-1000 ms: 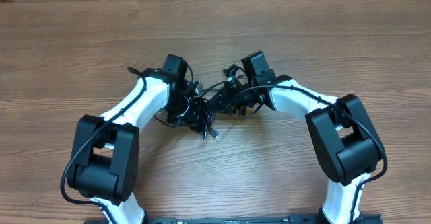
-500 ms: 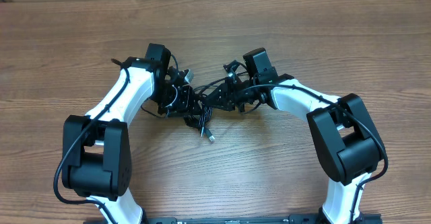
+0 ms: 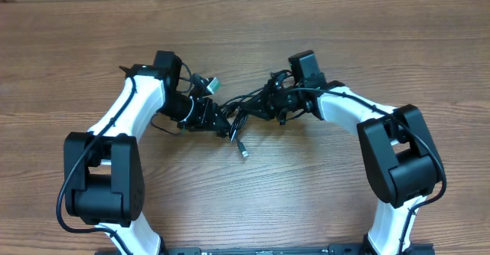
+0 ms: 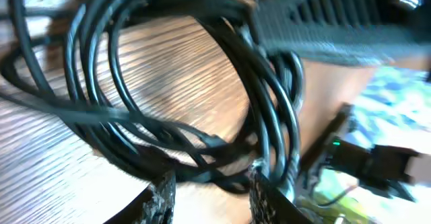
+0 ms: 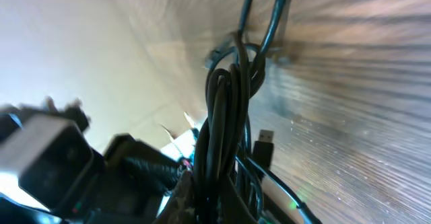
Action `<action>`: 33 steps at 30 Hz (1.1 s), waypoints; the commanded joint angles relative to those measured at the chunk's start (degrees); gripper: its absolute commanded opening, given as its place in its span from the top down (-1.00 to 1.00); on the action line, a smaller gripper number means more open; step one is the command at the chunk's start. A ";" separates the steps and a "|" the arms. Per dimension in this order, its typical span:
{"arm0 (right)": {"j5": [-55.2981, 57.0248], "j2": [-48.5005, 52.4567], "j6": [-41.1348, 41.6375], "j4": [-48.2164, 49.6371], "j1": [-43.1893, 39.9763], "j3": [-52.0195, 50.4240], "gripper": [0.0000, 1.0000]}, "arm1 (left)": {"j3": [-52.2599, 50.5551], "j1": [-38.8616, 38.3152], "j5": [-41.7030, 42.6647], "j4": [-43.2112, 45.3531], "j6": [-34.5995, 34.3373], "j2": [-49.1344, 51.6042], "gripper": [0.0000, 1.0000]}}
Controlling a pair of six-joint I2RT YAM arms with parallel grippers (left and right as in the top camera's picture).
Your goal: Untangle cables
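Pinching a bundle of strands, the right gripper is pressed shut on the cables, which stretch across the table to the left gripper, its jaws partly spread at a loose coil. Thin, light and floppy, they will likely snag at loops; grasping near a free plug looks safest.

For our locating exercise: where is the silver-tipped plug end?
Overhead view: the silver-tipped plug end sits just below the cable bundle, between left claw and right claw.
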 commanded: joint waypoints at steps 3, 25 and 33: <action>0.33 -0.28 9.29 0.11 -2.03 0.83 0.93 | 1.01 3.78 16.81 -1.53 11.34 0.61 0.26; 3.74 -0.28 18.78 0.37 -2.23 0.83 0.93 | 0.04 -7.82 -15.43 9.55 -8.87 0.61 0.13; 3.78 -0.28 18.32 0.37 -2.23 0.83 0.93 | 0.04 -9.62 -25.09 12.55 -14.71 0.61 0.92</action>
